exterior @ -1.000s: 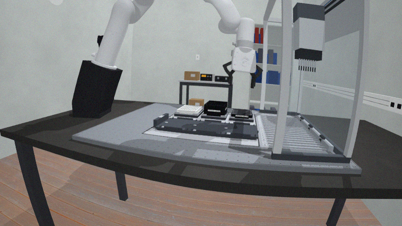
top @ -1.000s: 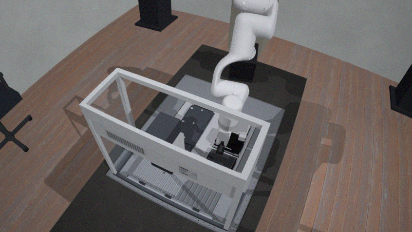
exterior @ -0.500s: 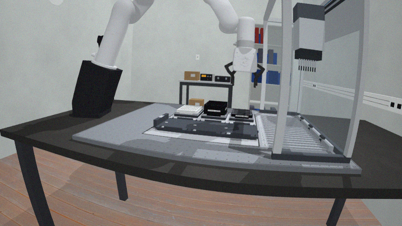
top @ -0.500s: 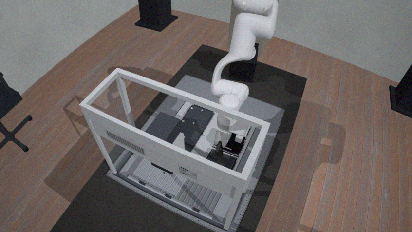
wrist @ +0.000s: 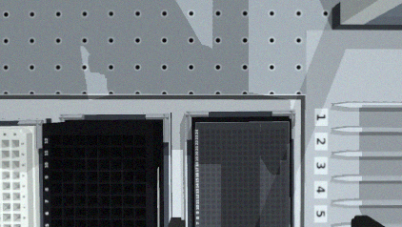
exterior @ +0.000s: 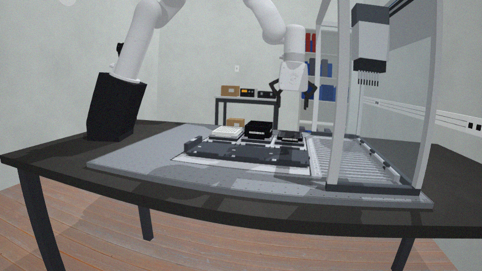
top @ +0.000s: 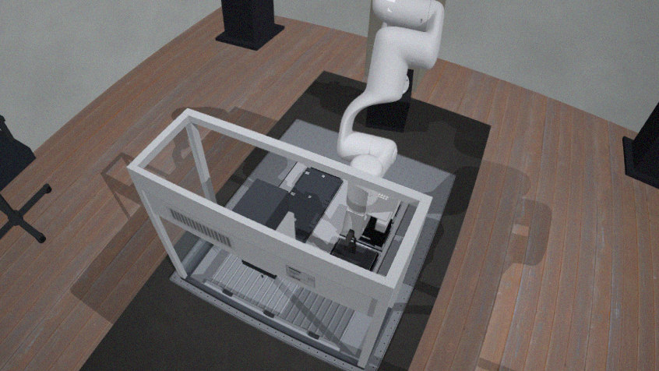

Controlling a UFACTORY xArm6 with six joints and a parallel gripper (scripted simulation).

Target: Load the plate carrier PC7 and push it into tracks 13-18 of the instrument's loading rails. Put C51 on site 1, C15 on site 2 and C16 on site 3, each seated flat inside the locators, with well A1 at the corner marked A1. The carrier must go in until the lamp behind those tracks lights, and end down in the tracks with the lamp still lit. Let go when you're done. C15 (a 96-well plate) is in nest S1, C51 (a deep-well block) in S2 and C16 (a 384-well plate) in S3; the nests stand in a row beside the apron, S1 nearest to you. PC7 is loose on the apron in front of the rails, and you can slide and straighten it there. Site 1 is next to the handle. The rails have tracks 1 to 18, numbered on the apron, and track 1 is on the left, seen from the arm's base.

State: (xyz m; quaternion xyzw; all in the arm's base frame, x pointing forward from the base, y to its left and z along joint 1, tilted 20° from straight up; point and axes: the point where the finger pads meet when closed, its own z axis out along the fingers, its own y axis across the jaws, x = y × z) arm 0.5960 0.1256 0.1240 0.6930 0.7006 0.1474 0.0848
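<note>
My gripper (exterior: 292, 100) is open and empty, hanging well above the row of nests, over the two far ones. In the wrist view the white 96-well plate C15 (wrist: 16, 176) sits at the left edge, the black deep-well block C51 (wrist: 102, 174) in the middle nest and the dark 384-well plate C16 (wrist: 242, 174) in the right nest. The same three stand in a row in the exterior view: C15 (exterior: 226, 131), C51 (exterior: 258, 128), C16 (exterior: 289, 135). The dark carrier PC7 (exterior: 247, 153) lies on the apron beside them with all its sites bare.
The ribbed loading rails (exterior: 350, 158) lie to the right, with track numbers 1 to 5 (wrist: 321, 164) next to C16's nest. The white instrument frame (top: 285, 152) stands over the rails, and a pipetting head (exterior: 368, 43) hangs from it. The arm's black base (exterior: 114, 106) is far left.
</note>
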